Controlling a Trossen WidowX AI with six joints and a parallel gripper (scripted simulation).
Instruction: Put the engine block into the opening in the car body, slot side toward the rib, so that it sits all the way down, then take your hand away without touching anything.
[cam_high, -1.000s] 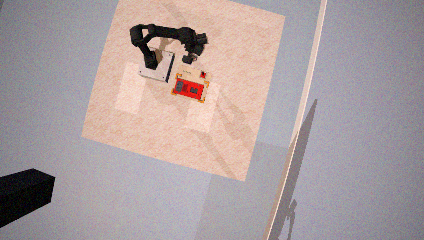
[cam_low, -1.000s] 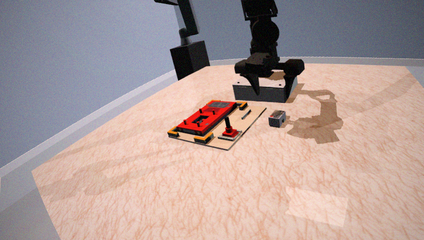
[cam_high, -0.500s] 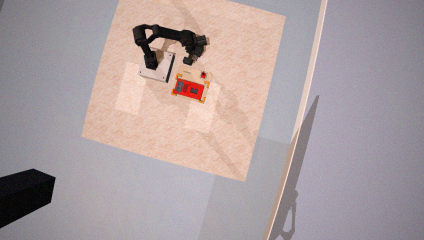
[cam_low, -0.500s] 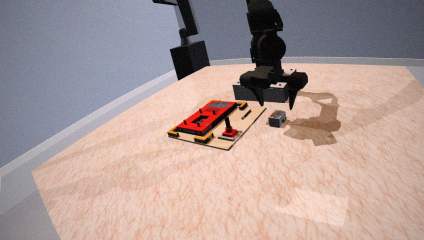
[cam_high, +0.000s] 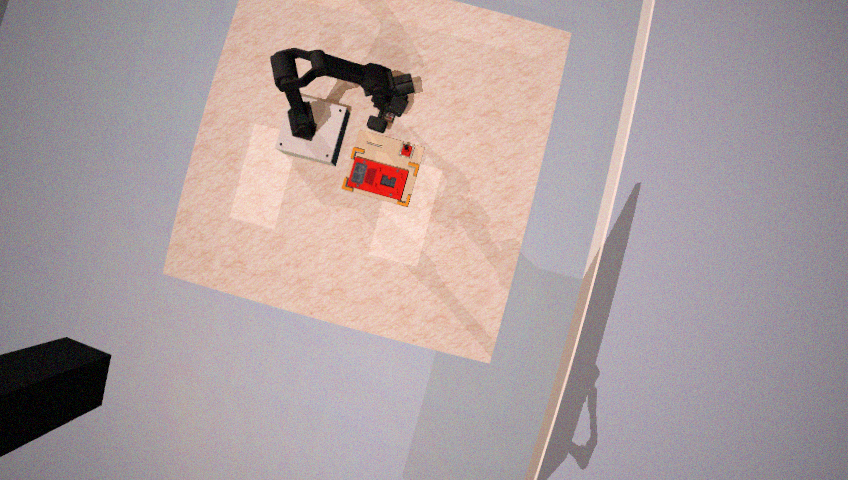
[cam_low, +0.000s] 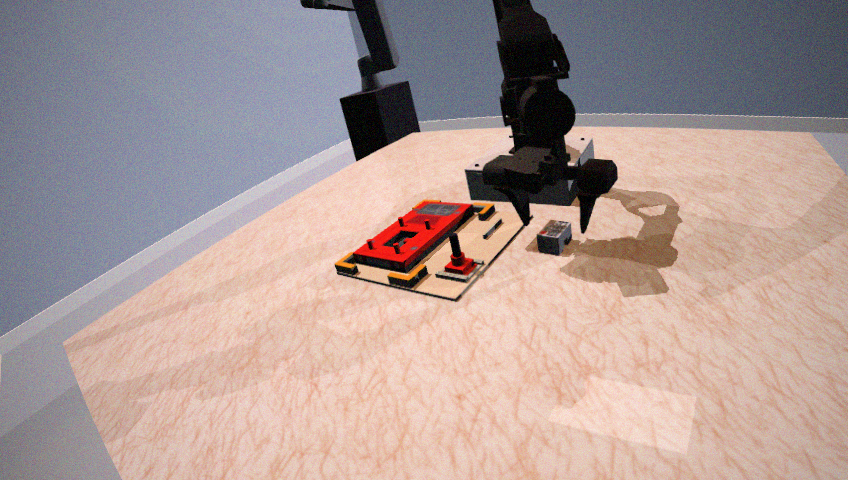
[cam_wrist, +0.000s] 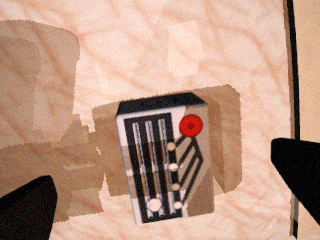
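The engine block (cam_high: 389, 117) (cam_low: 551, 239) (cam_wrist: 167, 165), a small grey box with a red disc and dark stripes on top, stands on the table beside the board. A dark notch shows low on its right end in the exterior view. My gripper (cam_low: 555, 227) (cam_wrist: 166, 168) is open above it, one finger to either side, with nothing held. The block appears slightly turned between the fingers in the wrist view. The red car body (cam_high: 400, 187) (cam_low: 385, 256) lies flat on the board, its dark opening (cam_high: 387, 180) (cam_low: 397, 240) empty. The rib is too small to make out clearly.
The tan board (cam_high: 386, 152) (cam_low: 441, 292) has orange corner brackets around the car body. A red piece with an upright black post (cam_high: 407, 150) (cam_low: 456, 259) stands on the board near the body. Several short pegs rise from the body. The arm's pale base (cam_high: 325, 140) is close by.
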